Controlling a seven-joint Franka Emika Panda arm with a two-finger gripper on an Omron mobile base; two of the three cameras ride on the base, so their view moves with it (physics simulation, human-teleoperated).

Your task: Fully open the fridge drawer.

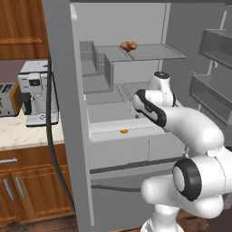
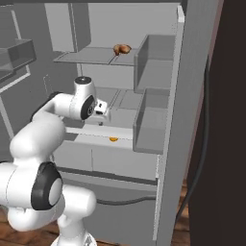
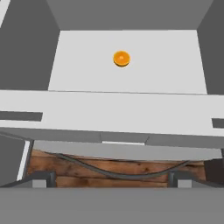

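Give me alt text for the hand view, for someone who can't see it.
Looking down into the fridge drawer, with a small orange fruit on its pale floor. The drawer's whitish front rim crosses the middle; below it lie wooden floor and the lower door's dark curved handle, with the gripper fingertips wide apart.

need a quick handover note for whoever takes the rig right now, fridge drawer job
Gripper: open, holding nothing, poised over the front edge of the fridge drawer and looking down into it.
Fridge drawer: inside the open fridge; its floor is exposed, with a small orange fruit lying on it toward the back.
Above, a brown food item sits on the top shelf.
Done: fridge open, gripper brought to the drawer.
Left: I cannot tell how far out the drawer is, or whether it is at full travel; probably hook the front and pull it toward the base, then check.
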